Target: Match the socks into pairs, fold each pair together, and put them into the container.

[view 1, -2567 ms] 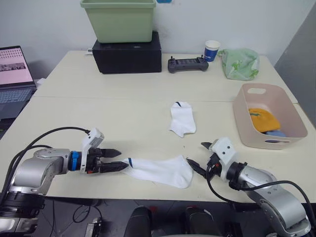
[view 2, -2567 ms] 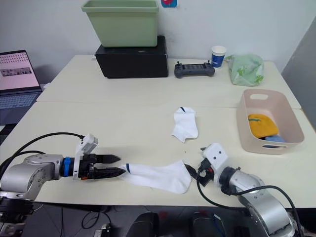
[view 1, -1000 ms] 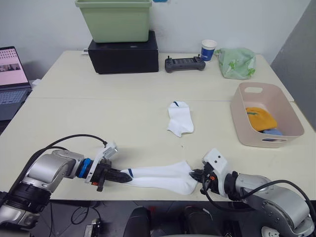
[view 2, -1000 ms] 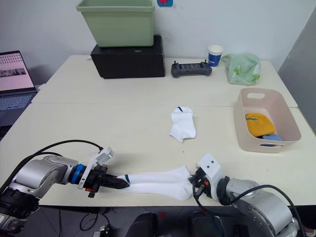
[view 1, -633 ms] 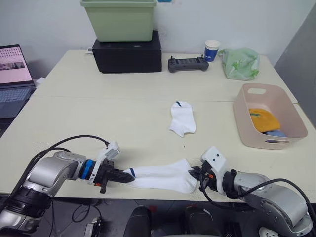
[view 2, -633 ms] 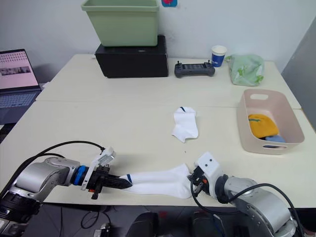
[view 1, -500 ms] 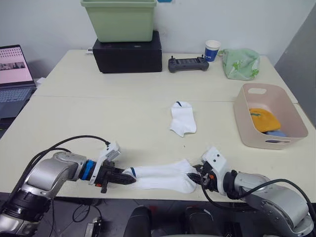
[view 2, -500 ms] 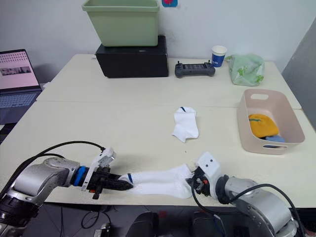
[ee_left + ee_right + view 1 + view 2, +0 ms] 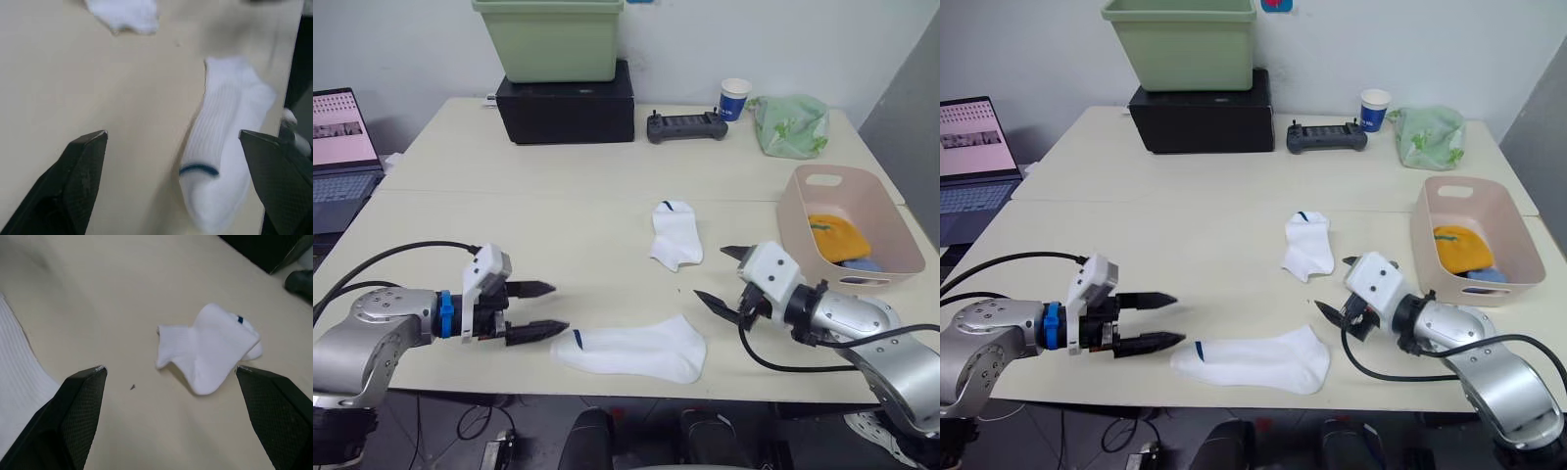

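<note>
head views: a white sock (image 9: 631,352) lies flat at the desk (image 9: 509,235) front edge between both spread, empty grippers; its mate (image 9: 674,233) sits farther in, near the right gripper (image 9: 722,276). left wrist view: soft, limp fabric, best pinched at the banded cuff (image 9: 198,170), just ahead of the left gripper (image 9: 540,308). right wrist view: the crumpled mate lies ahead.

Silver-grey metal forearms with looping black cables end in white wrist housings — the left arm's ringed by a blue collar — each carrying a claw, left (image 9: 540,309) and right (image 9: 723,277), of two black pointed fingers.
</note>
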Controlling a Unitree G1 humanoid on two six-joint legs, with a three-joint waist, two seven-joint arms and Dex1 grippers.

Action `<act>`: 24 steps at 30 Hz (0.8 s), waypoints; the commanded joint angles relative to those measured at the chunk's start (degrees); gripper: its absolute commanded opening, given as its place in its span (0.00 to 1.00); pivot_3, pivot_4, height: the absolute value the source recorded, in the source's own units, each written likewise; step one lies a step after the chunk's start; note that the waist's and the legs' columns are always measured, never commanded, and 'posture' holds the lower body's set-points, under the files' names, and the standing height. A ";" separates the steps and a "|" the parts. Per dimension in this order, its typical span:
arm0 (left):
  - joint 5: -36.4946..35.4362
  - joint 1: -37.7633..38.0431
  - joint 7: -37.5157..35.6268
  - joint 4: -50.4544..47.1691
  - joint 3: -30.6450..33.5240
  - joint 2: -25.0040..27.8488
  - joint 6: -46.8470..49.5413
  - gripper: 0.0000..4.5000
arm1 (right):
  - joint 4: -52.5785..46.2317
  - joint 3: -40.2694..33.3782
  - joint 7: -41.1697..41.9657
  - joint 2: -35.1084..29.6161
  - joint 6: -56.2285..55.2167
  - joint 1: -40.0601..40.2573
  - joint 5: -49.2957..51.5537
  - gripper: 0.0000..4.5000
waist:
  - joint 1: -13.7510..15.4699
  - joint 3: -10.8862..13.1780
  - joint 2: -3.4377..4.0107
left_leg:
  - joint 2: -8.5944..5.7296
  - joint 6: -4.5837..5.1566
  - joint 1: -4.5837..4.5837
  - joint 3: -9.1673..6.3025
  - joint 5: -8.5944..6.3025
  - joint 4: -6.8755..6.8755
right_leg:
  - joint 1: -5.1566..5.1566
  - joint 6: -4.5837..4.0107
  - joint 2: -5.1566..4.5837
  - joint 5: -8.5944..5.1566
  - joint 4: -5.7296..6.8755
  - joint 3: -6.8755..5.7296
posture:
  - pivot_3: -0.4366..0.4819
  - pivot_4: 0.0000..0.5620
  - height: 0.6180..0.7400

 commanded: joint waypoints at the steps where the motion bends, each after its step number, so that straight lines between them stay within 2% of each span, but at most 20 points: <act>1: -7.75 -2.24 0.49 -6.68 5.31 -0.82 0.36 0.99 | 7.66 8.73 2.65 -3.43 -13.75 -6.60 -15.56 1.00 | -0.06 0.12 -0.20 | 0.04 0.00 0.01 0.00 0.00 0.05 | 0.01 0.00 -0.06 0.00 0.00 0.01 | 0.48 0.27 0.96; 6: -10.42 -3.09 0.16 -7.30 6.79 -1.35 -1.17 0.99 | 19.14 15.84 5.09 -0.86 -23.52 -14.09 -26.74 1.00 | -0.28 0.12 -0.19 | 0.01 -0.01 0.04 -0.01 0.01 0.00 | 0.00 -0.25 0.00 0.14 0.03 0.01 | 0.48 0.27 0.96; 16: -4.65 -1.36 -1.55 -5.13 3.20 -0.29 -6.60 0.99 | 37.69 20.54 5.16 9.23 -34.63 -22.87 -38.53 1.00 | -0.08 0.13 -0.18 | 0.03 -0.02 0.04 -0.06 0.01 0.05 | 0.00 -0.27 0.01 0.16 0.10 -0.01 | 0.48 0.27 0.96; 19: -3.27 -1.54 -2.15 -3.96 2.41 -0.23 -8.00 1.00 | 44.04 20.73 4.28 13.17 -36.61 -26.15 -40.28 0.86 | -0.17 0.13 -0.19 | 0.01 -0.02 0.06 -0.04 0.01 0.08 | 0.01 -0.32 0.00 0.19 0.14 -0.01 | 0.48 0.27 0.96; 24: -2.19 -1.58 -2.11 -3.40 2.03 -0.74 -9.38 1.00 | 48.68 19.48 5.19 14.98 -38.91 -28.35 -41.65 0.46 | -0.09 0.14 -0.17 | 0.05 -0.02 0.05 -0.06 0.01 0.07 | -0.01 -0.34 0.00 0.19 0.13 -0.02 | 0.48 0.27 0.96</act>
